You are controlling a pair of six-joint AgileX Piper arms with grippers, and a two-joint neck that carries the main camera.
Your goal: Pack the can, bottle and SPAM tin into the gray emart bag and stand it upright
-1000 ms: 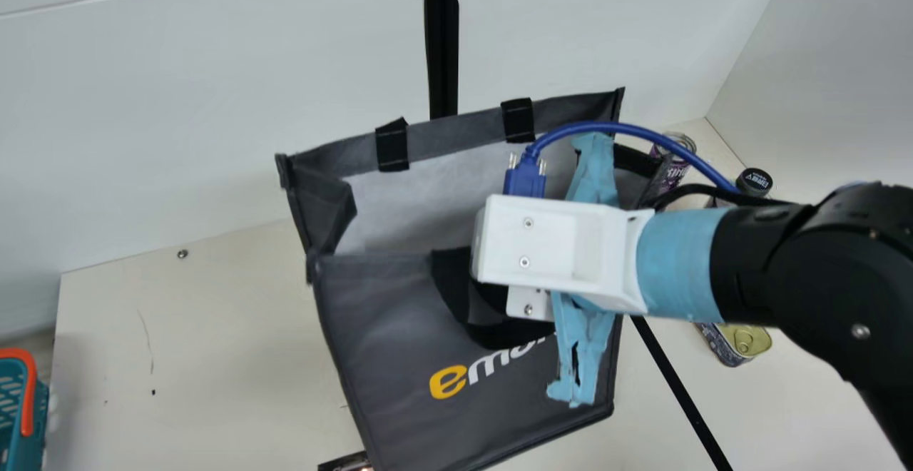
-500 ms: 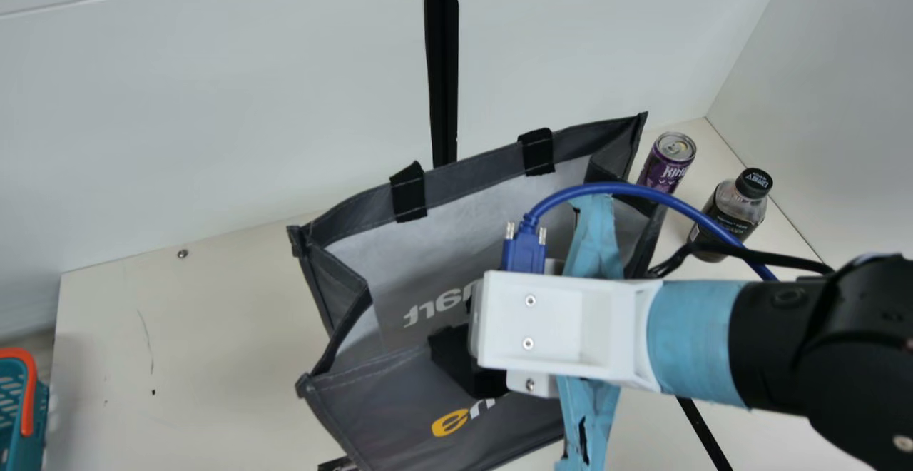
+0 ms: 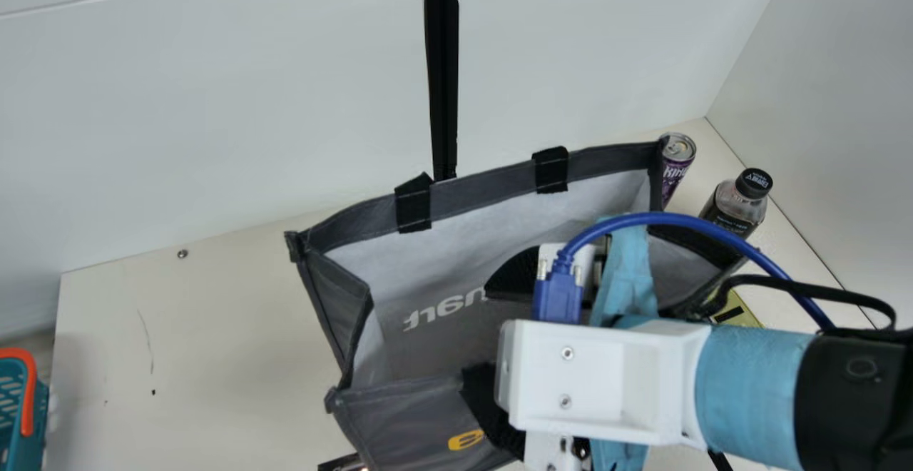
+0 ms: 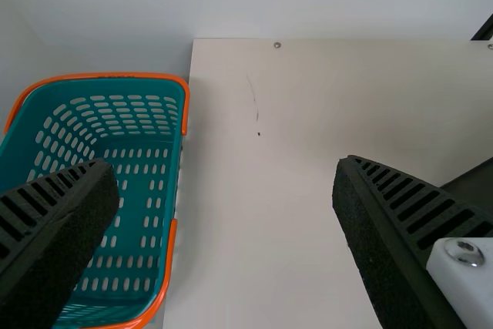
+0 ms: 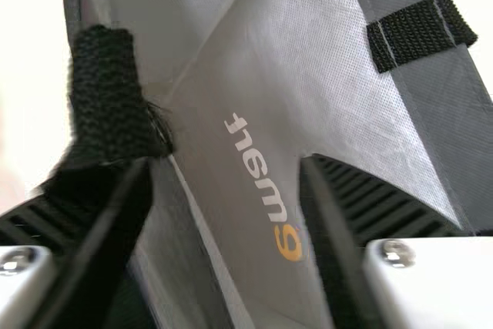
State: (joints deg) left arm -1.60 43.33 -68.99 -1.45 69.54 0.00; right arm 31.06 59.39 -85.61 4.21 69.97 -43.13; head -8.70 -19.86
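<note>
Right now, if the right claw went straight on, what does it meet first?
Probably the inside of the gray emart bag, ahead between the right claw's parted fingers. Depth unclear. The black strap overlaps one finger's line and might catch first.

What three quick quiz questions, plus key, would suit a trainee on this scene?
1. Multiple choice. Relative to the gray bag, where is the purple can?
A) inside it
B) outside it, on the table
C) in the left tool's grip

2. True or false. The right tool is open.

3. Fill in the blank. The teal basket has ____ handles.

Key: 1 B; 2 true; 3 orange
</note>
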